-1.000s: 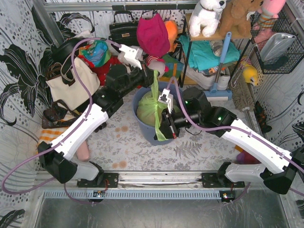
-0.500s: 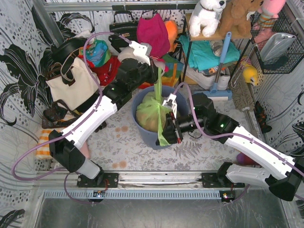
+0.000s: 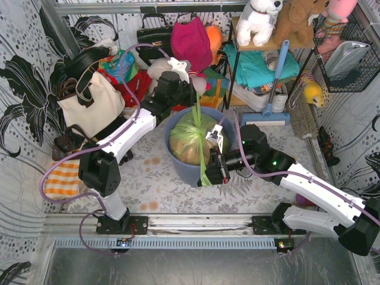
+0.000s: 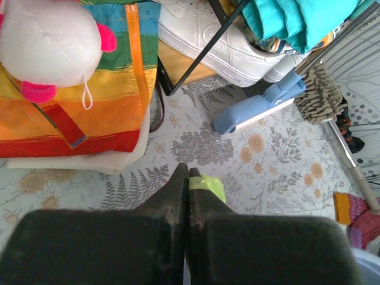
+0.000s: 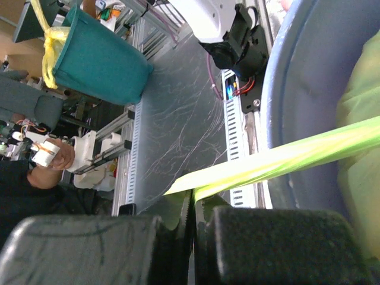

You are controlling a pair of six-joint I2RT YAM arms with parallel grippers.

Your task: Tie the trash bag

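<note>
The trash bag (image 3: 191, 141), thin light-green plastic with brown paper showing through, sits in the round blue bin (image 3: 185, 168). Two flaps of it are pulled taut in opposite directions. My left gripper (image 3: 194, 90) is beyond the bin, shut on the far flap; a green tip (image 4: 209, 185) pokes out beside its closed fingers (image 4: 178, 187). My right gripper (image 3: 208, 176) is at the bin's near rim, shut on the near flap (image 5: 285, 157), which stretches back over the bin wall (image 5: 291, 89) to the bag body (image 5: 363, 119).
A cream tote bag (image 3: 89, 107) stands at the left and a black handbag (image 3: 155, 35) at the back. A shelf rack (image 3: 261, 65) holds plush toys and cloths, with a blue brush (image 3: 270, 113) under it. A striped cloth (image 3: 62, 178) lies near left. A rainbow bag (image 4: 77, 89) lies below my left gripper.
My right gripper has drawn its flap toward the near edge, away from the bin. My left arm has lowered its gripper behind the bin, still holding the far flap. The flaps are tauter.
</note>
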